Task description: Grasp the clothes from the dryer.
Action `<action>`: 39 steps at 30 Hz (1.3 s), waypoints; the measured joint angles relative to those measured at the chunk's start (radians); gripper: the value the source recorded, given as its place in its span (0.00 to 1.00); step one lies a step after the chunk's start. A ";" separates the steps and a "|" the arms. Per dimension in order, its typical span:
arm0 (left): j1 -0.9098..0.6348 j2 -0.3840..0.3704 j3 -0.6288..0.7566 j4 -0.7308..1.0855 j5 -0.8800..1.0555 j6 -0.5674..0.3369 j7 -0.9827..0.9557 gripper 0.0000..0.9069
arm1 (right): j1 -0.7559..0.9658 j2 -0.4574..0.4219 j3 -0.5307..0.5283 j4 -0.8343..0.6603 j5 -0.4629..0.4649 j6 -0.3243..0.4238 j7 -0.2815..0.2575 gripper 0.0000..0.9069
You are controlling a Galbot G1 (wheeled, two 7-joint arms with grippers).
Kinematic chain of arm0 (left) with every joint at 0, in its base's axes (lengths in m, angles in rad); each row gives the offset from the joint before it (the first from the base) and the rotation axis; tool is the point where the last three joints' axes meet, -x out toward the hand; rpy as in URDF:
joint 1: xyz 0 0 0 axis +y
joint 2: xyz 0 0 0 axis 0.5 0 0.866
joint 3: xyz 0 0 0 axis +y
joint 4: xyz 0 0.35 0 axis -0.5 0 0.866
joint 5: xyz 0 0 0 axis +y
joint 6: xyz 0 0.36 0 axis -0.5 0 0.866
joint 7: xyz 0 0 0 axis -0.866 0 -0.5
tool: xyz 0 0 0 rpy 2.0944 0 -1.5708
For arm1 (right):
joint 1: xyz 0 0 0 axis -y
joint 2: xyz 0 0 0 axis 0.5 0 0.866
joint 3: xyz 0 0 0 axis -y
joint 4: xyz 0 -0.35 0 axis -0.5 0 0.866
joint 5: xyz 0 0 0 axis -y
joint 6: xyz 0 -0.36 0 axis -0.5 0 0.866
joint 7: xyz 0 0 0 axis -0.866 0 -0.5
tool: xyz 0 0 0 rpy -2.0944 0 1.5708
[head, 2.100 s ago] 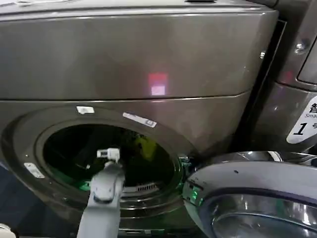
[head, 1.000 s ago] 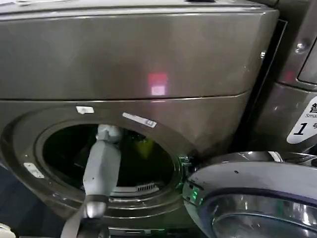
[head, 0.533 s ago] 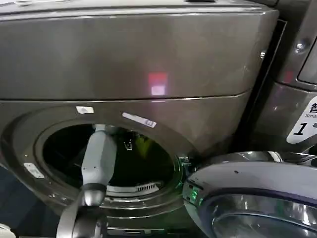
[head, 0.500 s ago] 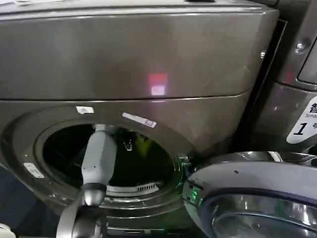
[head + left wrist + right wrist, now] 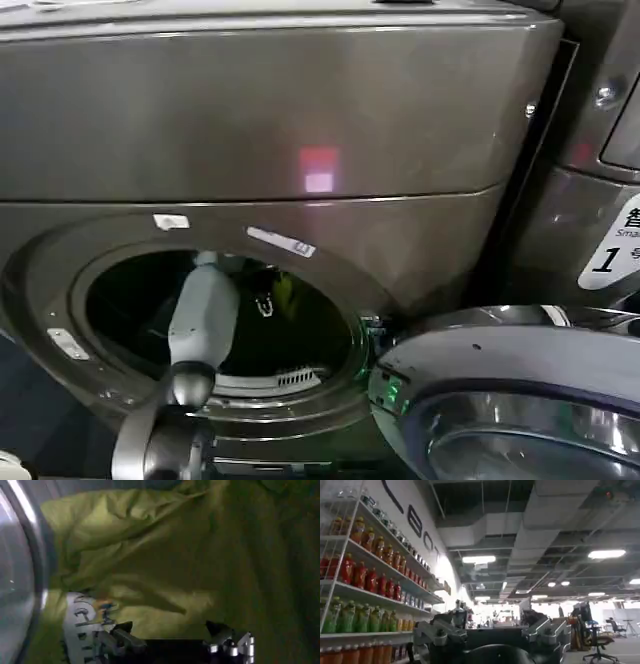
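The dryer [image 5: 300,130] is a dark grey-brown metallic front-loader filling most of the head view, its round porthole open at lower left. Inside the drum the clothes [image 5: 165,565] lie crumpled, yellow-green fabric with a pale printed patch.

Left arm [image 5: 203,312]: a smooth pale-grey rounded shell on a darker ball joint. Left hand [image 5: 170,637] and right hand [image 5: 495,630]: black fingers, silver hardware.
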 measured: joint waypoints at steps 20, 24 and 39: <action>0.007 0.008 0.013 0.075 -0.080 0.002 0.003 0.00 | 0.000 0.002 -0.008 -0.004 0.000 0.001 0.000 1.00; 0.013 0.008 0.016 0.075 -0.089 0.001 0.007 0.00 | 0.000 0.002 -0.009 -0.006 0.000 0.002 0.000 1.00; 0.015 0.007 0.021 0.075 -0.125 0.010 0.002 0.00 | -0.001 -0.001 -0.015 -0.016 -0.002 0.006 0.001 1.00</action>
